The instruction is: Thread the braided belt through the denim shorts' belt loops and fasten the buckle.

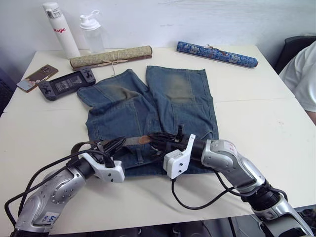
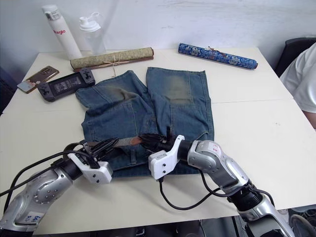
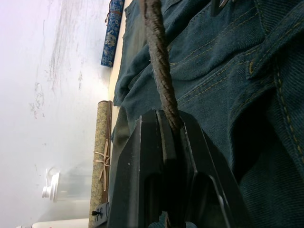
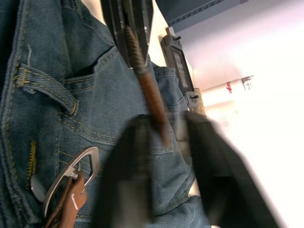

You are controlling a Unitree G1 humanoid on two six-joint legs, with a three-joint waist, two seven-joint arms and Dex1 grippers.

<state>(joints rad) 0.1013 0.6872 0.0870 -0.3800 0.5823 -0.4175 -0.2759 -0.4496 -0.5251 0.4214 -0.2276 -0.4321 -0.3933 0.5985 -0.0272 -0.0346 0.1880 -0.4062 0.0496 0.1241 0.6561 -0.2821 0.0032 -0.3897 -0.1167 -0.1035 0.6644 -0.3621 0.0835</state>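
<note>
The denim shorts (image 1: 150,116) lie flat on the white surface (image 1: 247,113), waistband toward me and the two legs pointing away, their worn yellowish patches facing up. The braided belt (image 1: 134,141) runs crosswise along the waistband, its long axis going from my left to my right, held taut just above the denim between my two hands. My left gripper (image 1: 114,144) has its jaws clamped on the belt; in the left wrist view the brown weave (image 3: 161,71) comes straight out from between my fingers (image 3: 142,161). My right gripper (image 1: 160,139) reaches in from the right, and in the right wrist view its jaws stand apart on either side of the strap (image 4: 147,90), not pinching it. Beside them a belt loop (image 4: 47,88) sits on the waistband, and the silver buckle (image 4: 71,173) lies on the denim near the right fingers (image 4: 130,175). Beyond the shorts' legs, well apart from the belt, lie a rolled olive scroll (image 1: 111,57) tied with string and a rolled blue patterned scroll (image 1: 217,54). To my far left rest a handheld game console (image 1: 66,84) and a phone (image 1: 37,77), with a white bottle (image 1: 61,29) and a clear shaker bottle (image 1: 92,32) standing behind. A person's white sleeve (image 1: 301,74) shows at the right edge of the surface.
</note>
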